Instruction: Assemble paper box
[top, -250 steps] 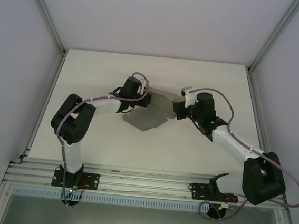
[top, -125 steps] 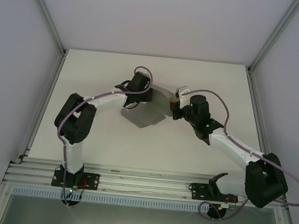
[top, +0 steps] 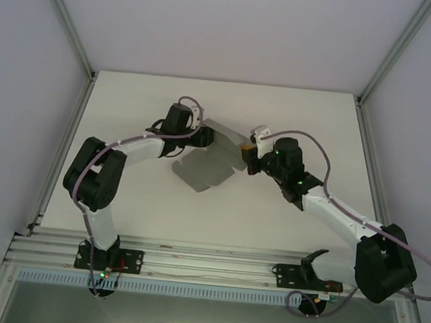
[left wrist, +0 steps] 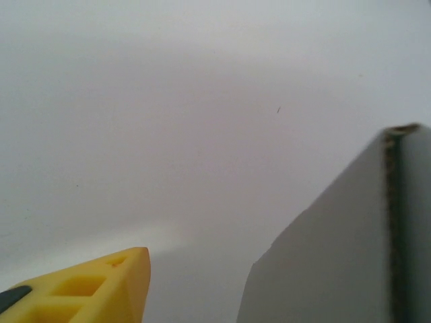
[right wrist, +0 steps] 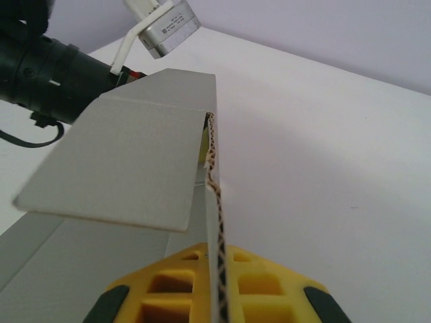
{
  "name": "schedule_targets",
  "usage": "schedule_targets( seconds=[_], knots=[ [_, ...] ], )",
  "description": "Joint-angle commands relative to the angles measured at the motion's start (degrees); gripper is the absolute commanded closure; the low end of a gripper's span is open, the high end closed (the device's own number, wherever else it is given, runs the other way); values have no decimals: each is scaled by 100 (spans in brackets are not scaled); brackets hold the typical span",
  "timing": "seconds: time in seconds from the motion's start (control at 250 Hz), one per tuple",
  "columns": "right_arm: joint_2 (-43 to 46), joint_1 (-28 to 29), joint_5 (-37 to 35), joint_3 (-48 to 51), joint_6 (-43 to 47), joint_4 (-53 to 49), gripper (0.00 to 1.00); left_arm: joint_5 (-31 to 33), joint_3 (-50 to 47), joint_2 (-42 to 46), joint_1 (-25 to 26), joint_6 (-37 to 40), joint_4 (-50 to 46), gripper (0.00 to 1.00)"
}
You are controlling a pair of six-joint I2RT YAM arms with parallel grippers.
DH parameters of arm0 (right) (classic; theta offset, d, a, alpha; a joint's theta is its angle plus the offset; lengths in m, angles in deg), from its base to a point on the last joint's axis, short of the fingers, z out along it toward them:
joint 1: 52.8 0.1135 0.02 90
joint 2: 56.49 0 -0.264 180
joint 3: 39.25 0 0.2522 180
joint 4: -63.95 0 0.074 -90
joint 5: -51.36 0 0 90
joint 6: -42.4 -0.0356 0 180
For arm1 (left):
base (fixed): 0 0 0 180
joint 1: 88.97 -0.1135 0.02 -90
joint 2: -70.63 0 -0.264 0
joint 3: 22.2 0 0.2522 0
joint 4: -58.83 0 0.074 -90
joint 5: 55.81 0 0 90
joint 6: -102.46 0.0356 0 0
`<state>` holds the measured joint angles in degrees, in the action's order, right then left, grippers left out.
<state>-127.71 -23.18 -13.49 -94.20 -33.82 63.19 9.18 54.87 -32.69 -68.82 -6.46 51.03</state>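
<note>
The partly folded grey thin cardboard paper box [top: 209, 168] lies mid-desk [top: 318, 125], its long axis running roughly from 8 to 2 o'clock. The right gripper [right wrist: 217, 262] pinches its 3 o'clock edge. The left gripper [top: 204, 135], spread, sits just beside its 11 o'clock corner.

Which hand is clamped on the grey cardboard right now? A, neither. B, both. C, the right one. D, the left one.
C: the right hand pinches the edge of the paper box between its yellow fingers, while the left hand shows one finger standing clear of the sheet.
</note>
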Motion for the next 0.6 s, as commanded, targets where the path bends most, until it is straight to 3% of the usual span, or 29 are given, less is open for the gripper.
schedule_targets(
  seconds=[0.0,0.14,0.34,0.596],
  knots=[
    [177,-87,489,46,35,88,100,-647,-242,276,-45,353,859,40],
    [170,-102,631,19,-81,97,100,-951,-384,296,-45,446,1142,37],
    [79,-116,680,-38,-182,81,100,-794,-318,243,-47,407,1255,39],
    [139,-178,874,-69,-383,166,100,-300,-194,38,-32,494,1161,71]
  ],
)
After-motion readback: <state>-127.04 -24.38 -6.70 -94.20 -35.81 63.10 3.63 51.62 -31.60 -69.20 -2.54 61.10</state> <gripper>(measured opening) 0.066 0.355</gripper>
